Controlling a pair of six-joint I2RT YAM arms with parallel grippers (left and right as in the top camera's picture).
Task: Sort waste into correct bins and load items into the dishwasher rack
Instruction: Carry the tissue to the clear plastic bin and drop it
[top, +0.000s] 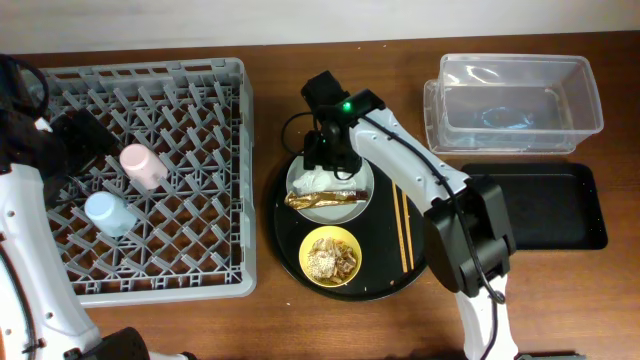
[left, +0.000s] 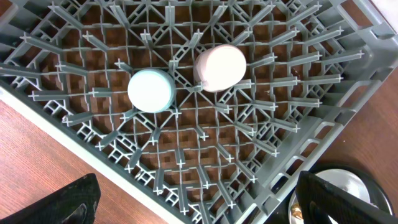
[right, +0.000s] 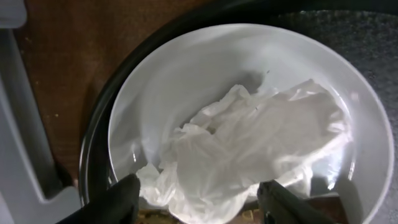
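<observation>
Looks like a robot test room made up as a kitchen: brown wooden tabletop (top: 270, 45), grey dishwasher rack (top: 150, 290), clear tub (top: 590, 100) by the far right corner.

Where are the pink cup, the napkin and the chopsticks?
pink cup (left: 219, 67), left wrist view, on its upturned bottom.
napkin (right: 249, 149), right wrist view, on its crumpled middle.
chopsticks (top: 404, 230), overhead view, midway along the pair.

Even, bright overhead light; soft shadows. Right wrist view blurry up close, plate (right: 186, 81) w/ glare; rack (left: 205, 143) sharp.
</observation>
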